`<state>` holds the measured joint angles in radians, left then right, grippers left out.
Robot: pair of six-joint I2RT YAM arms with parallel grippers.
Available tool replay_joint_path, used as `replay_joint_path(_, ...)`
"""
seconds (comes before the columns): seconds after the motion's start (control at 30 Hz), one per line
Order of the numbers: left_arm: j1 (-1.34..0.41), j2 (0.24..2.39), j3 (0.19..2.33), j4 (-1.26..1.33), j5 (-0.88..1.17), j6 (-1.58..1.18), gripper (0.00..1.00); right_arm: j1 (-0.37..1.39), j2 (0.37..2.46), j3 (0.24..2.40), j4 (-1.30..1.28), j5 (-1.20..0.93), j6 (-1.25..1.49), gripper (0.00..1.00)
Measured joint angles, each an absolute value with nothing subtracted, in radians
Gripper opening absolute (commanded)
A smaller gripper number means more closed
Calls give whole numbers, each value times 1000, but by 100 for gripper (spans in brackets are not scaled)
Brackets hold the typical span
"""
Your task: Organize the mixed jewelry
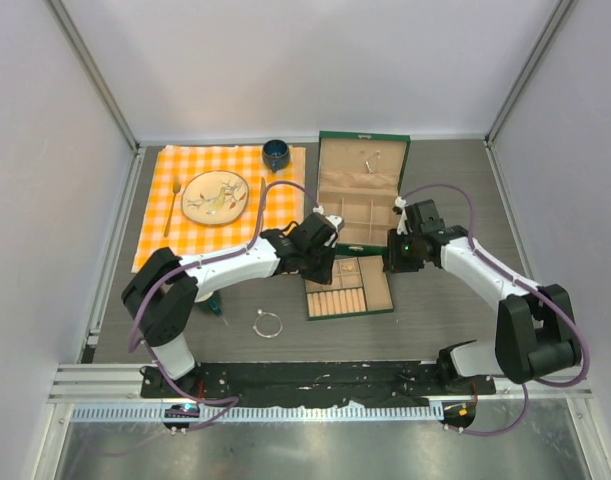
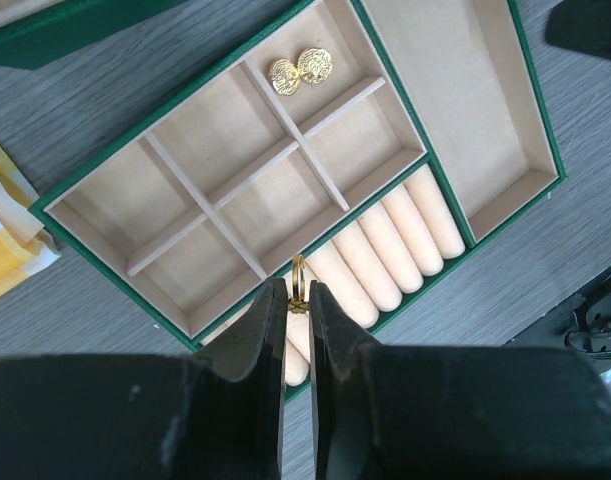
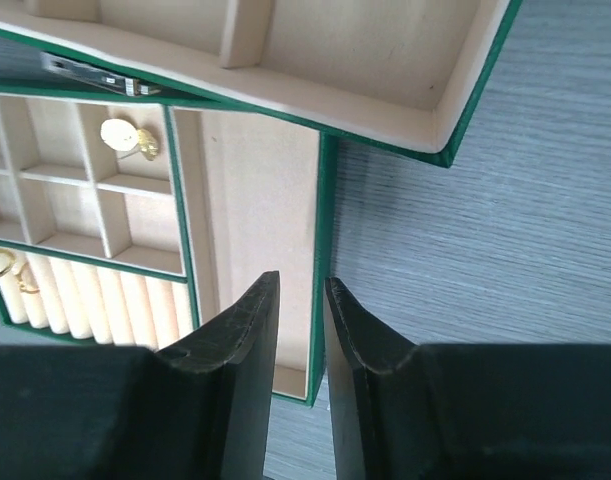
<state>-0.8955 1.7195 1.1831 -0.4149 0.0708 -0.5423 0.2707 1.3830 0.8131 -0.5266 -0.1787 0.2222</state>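
Over the grey table (image 1: 425, 322), left gripper (image 2: 297, 297) pinches a gold ring (image 2: 299, 274); right gripper (image 3: 301, 287) gapes slightly, empty.

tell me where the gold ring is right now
In the left wrist view the gold ring is pinched upright in the left gripper, over the row of ring rolls in the green tray.

Gold ring (image 2: 299, 272) in the black left hand (image 2: 298, 296); just beyond it, green tray (image 2: 210, 130) lined beige; orange-white checked cloth (image 1: 150, 232).
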Motion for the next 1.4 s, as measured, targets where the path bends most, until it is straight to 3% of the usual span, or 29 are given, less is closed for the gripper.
replay_joint_path(0.37, -894, 1720, 1156, -423, 75, -597, 0, 253, 1214, 813, -520, -167, 203, 30)
replay_joint_path(1.4, -921, 1708, 1114, -465, 147, -815, 0, 166, 1276, 813, -516, -159, 175, 29)
